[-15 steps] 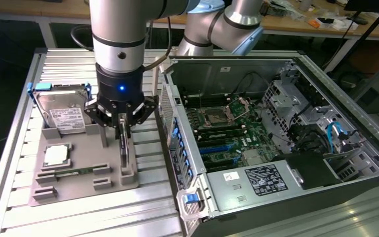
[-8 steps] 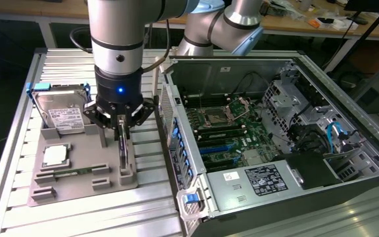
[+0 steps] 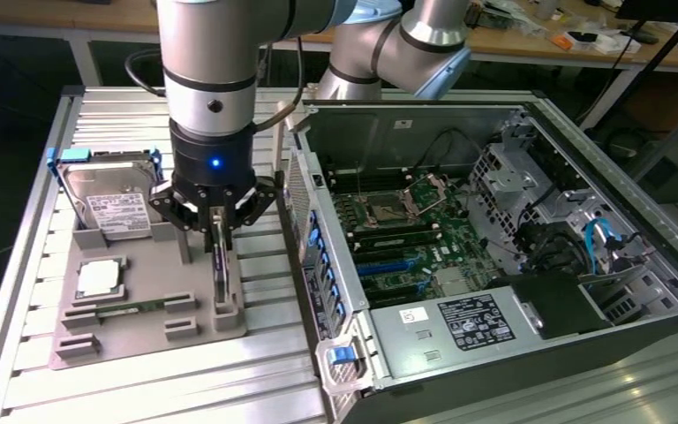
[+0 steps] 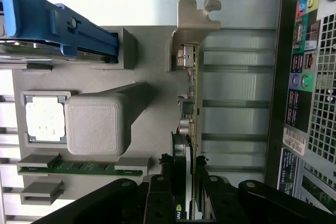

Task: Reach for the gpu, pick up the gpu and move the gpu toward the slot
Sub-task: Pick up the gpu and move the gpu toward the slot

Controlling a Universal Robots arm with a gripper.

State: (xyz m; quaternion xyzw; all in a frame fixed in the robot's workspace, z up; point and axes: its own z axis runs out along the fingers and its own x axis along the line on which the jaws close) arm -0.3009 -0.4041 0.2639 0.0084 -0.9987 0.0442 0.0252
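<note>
The gpu [image 3: 222, 276] stands edge-on as a thin dark slab in a slot of the grey holder plate [image 3: 127, 343], next to the open computer case. In the wrist view the gpu [image 4: 190, 114] runs away from the camera, its silver end bracket [image 4: 191, 22] at the far end and its black fan rim near the fingers. My gripper [image 3: 218, 234] reaches straight down over the card's upper edge. Its black fingers [image 4: 157, 198] sit on either side of the card, and the gripper [image 4: 186, 199] looks shut on it. The card still rests in the holder.
On the same plate are a silver hard drive [image 3: 109, 199] in a blue bracket [image 4: 52, 22], a processor chip [image 3: 100, 278], a slim green memory stick [image 4: 79, 167] and a grey post [image 4: 94, 121]. The open case [image 3: 493, 238] with its motherboard lies to the exterior view's right.
</note>
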